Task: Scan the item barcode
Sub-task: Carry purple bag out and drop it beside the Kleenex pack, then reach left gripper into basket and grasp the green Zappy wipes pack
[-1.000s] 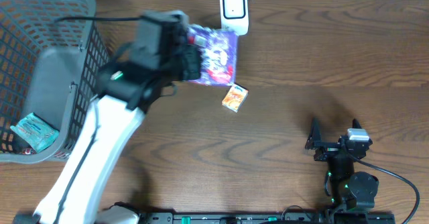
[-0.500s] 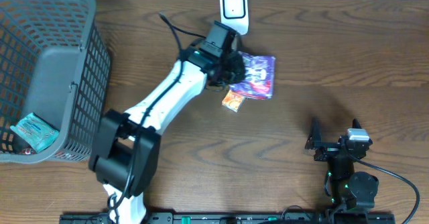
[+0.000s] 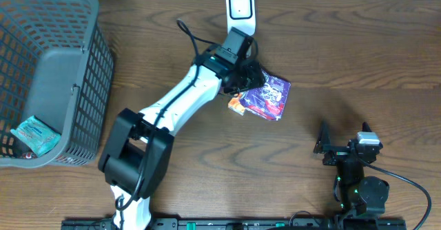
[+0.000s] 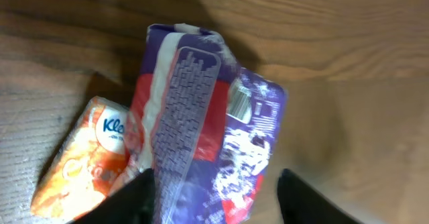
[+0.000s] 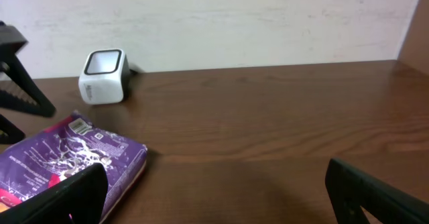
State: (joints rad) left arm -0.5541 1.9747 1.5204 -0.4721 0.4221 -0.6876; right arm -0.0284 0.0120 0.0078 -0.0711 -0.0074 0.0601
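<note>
The item, a purple snack bag, lies flat on the table in front of the white barcode scanner. It rests partly on an orange tissue pack. My left gripper hovers over the bag's left end and is open. In the left wrist view the purple bag lies between the spread fingers of the left gripper, with a small white label facing up and the orange pack beside it. My right gripper stands open and empty at the front right. Its wrist view shows the bag and the scanner.
A grey mesh basket fills the left side, with a teal packet inside it. The left arm stretches diagonally from the front edge to the scanner area. A pale wall runs behind the table.
The left arm carried the purple bag rightward past the scanner and down onto the table beside the orange pack. Its jaws, shut on the bag before, now stand apart.
</note>
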